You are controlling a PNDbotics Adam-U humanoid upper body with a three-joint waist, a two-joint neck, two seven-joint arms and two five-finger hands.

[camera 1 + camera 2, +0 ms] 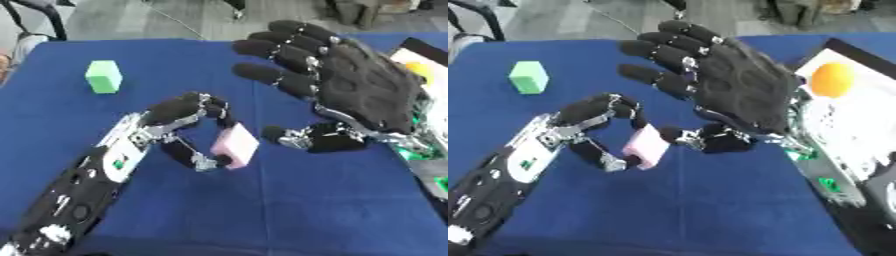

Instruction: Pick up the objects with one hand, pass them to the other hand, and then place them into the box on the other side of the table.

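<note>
A pink block (236, 145) hangs above the blue table (262, 210), pinched between the curled fingers and thumb of my left hand (179, 117). My right hand (359, 85) is held open just to the right of it, fingers spread and thumb (293, 137) a short way from the block, not touching it. A green block (103, 76) stands on the table at the far left. At the right edge sits the white box (859, 125) with an orange ball (833, 79) in it.
The box's black rim runs along the table's right side, and some green-marked parts are on my right wrist and forearm. A chair leg (487, 20) and floor show beyond the far edge.
</note>
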